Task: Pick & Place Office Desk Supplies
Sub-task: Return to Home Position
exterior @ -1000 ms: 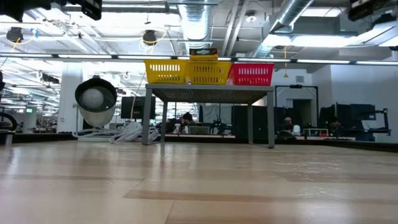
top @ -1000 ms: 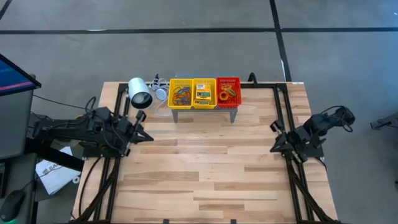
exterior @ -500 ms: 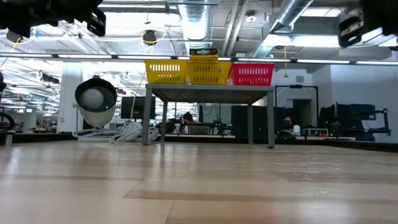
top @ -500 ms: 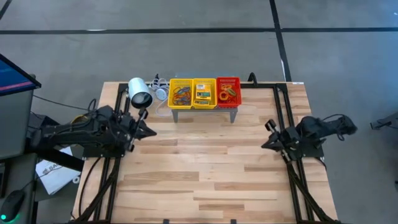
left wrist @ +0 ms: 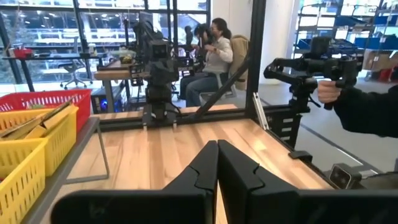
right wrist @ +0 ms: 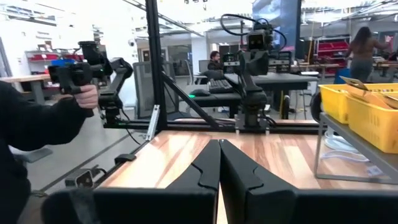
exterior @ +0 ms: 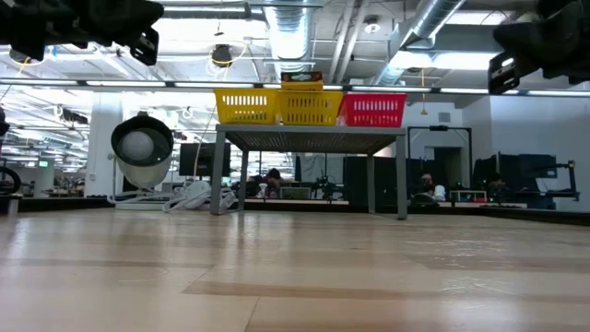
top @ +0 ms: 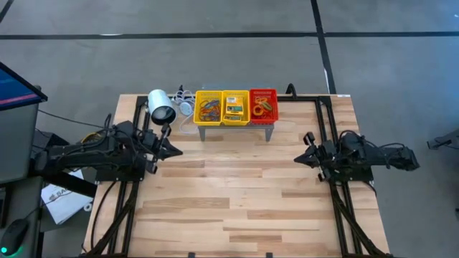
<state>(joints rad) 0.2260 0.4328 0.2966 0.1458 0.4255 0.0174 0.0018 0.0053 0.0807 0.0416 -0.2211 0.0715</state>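
Supplies (top: 234,109) sorted in yellow baskets (top: 197,107) and red basket (top: 275,106), side by side on grey stand (exterior: 313,134), far edge of table (top: 237,201); contents too small to name surely. Left gripper (top: 172,149) at left, right gripper (top: 301,158) at right, jaws clenched, empty, well apart from stand: probably parking, job done.

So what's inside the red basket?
Orange rings lie in the red basket. Anything under them is covered. The left gripper and right gripper hang apart from it, shut.
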